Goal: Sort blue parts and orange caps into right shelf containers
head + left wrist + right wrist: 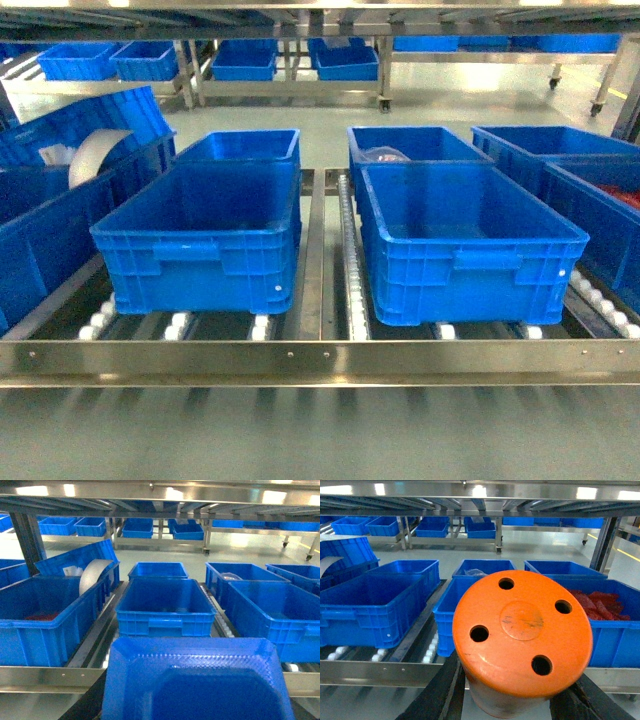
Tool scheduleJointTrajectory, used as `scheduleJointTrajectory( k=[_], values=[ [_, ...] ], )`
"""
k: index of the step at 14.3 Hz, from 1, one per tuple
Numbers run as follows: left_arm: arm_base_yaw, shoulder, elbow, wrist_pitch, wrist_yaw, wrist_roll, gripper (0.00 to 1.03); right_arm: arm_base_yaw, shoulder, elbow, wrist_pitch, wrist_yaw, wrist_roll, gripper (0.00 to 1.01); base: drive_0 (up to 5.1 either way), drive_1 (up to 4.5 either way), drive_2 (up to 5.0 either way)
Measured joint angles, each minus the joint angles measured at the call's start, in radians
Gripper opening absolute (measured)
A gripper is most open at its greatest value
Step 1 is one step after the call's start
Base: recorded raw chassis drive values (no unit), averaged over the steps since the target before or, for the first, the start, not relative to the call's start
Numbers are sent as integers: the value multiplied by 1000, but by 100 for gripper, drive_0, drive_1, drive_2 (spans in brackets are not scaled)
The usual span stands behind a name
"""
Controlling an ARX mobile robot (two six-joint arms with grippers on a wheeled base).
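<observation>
In the right wrist view an orange cap [522,630], a round cylinder with four holes in its end face, fills the middle. My right gripper [512,702] is shut on it, with a black finger [437,695] on each side. In the left wrist view a blue part [197,680], a shallow tray-like moulding, covers the lower frame. My left gripper [197,707] is shut on it, with only a dark finger edge showing at lower left. Large blue crates [470,245] stand on the roller shelf ahead. Neither gripper shows in the head view.
The shelf's steel front rail [320,360] runs across the head view. A second front crate [205,235] sits left of the centre divider. A far-right crate [615,630] holds red pieces. A tilted crate with a pale roll [95,155] stands at the left. More crates sit on racks behind.
</observation>
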Motion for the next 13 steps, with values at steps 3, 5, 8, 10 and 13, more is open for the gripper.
scheduleJointTrajectory(
  k=[3, 5, 8, 10, 13],
  values=[
    [0, 0, 0, 0, 0, 0, 43, 0, 0, 0, 0, 0, 0, 41, 0, 0, 0],
    [0, 0, 0, 0, 0, 0, 43, 0, 0, 0, -1, 0, 0, 41, 0, 0, 0],
    [0, 0, 0, 0, -1, 0, 43, 0, 0, 0, 0, 0, 1, 41, 0, 0, 0],
    [0, 0, 0, -1, -1, 0, 43, 0, 0, 0, 0, -1, 0, 41, 0, 0, 0],
    [0, 0, 0, -1, 0, 0, 43, 0, 0, 0, -1, 0, 0, 41, 0, 0, 0]
  ],
)
